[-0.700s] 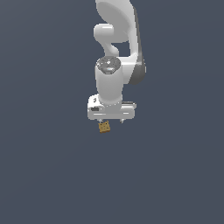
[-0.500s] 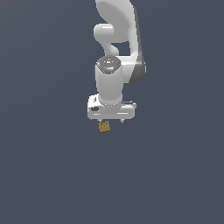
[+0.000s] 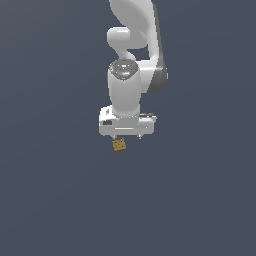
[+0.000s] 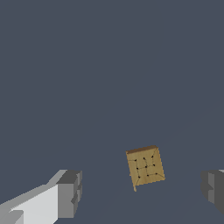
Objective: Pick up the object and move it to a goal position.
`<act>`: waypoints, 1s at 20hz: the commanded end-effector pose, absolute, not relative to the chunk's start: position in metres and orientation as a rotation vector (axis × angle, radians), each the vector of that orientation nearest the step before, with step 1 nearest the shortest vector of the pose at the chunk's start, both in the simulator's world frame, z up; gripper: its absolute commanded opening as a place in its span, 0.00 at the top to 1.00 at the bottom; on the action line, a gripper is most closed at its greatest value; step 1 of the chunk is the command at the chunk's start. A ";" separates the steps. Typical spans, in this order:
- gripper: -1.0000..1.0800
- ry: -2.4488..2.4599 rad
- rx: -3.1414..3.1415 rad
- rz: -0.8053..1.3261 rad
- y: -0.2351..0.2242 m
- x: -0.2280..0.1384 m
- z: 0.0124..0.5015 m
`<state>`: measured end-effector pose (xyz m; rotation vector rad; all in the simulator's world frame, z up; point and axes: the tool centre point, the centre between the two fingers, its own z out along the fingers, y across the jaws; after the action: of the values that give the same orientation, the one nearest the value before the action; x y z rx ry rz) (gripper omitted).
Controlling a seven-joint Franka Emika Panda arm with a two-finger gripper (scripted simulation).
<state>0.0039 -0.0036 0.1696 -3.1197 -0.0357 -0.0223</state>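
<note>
The object (image 3: 119,145), a tiny tan-brown square block with small dark spots, shows just under my white gripper (image 3: 127,136) in the exterior view. In the wrist view the object (image 4: 145,166) lies between my two grey fingertips (image 4: 70,192), nearer the other fingertip, and touches neither. My gripper (image 4: 142,192) is open wide and holds nothing. The block sits slightly turned relative to the jaws. I cannot tell how high the fingers are above it.
A plain dark grey surface (image 3: 60,200) fills both views. The white arm (image 3: 131,50) rises from the gripper to the exterior view's top edge. No goal marker or other object shows.
</note>
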 end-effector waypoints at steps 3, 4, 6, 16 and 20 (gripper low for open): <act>0.04 -0.058 -3.121 -0.020 -0.007 0.001 0.162; 0.04 -0.067 -3.122 -0.019 -0.008 -0.001 0.158; 0.04 -0.090 -3.123 -0.018 -0.012 -0.004 0.150; 0.04 -0.282 -3.125 -0.007 -0.036 -0.038 0.089; 0.04 -0.342 -3.121 -0.003 -0.042 -0.050 0.072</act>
<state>-0.0455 -0.0403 0.0782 -3.1230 -0.3177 -0.0023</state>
